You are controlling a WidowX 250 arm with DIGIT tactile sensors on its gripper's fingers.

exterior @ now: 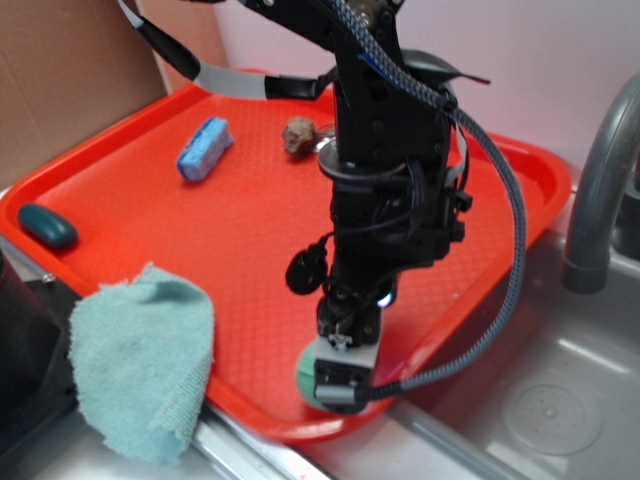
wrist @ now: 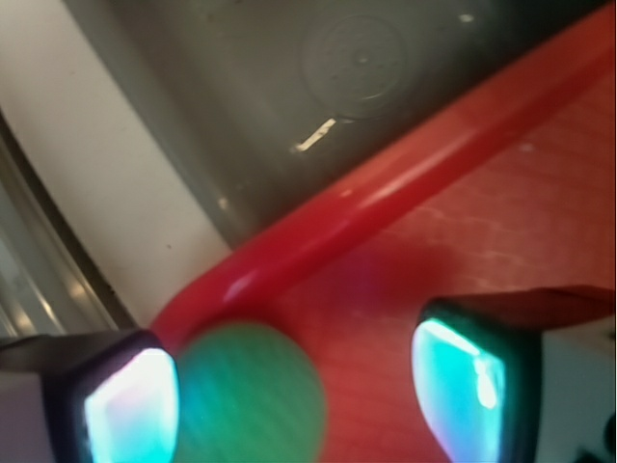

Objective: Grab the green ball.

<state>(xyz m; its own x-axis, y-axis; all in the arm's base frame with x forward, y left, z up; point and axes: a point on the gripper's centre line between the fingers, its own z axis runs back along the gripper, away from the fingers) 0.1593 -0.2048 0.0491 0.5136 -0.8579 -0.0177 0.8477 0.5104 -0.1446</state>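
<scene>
My pincer [wrist: 294, 391] is spread wide and lowered onto the red tray [exterior: 250, 230] at its near right corner, holding nothing yet. The green ball [wrist: 253, 395] sits between my fingers [wrist: 130, 405], but not centred: in the wrist view it rests right against the left pad, or just beside it, with a broad gap of bare tray before the right pad. From the exterior view only a sliver of the ball [exterior: 303, 372] shows beside my lowered fingertips, close to the tray's raised lip.

The risk, as I judge it, is that lopsided placement. If I close from here, the right finger travels far while the left one already crowds the ball, so the sphere could be nudged and roll out toward the tray's rim or slip free. The wrist view is blurred, so I cannot tell whether the left pad truly touches.
</scene>
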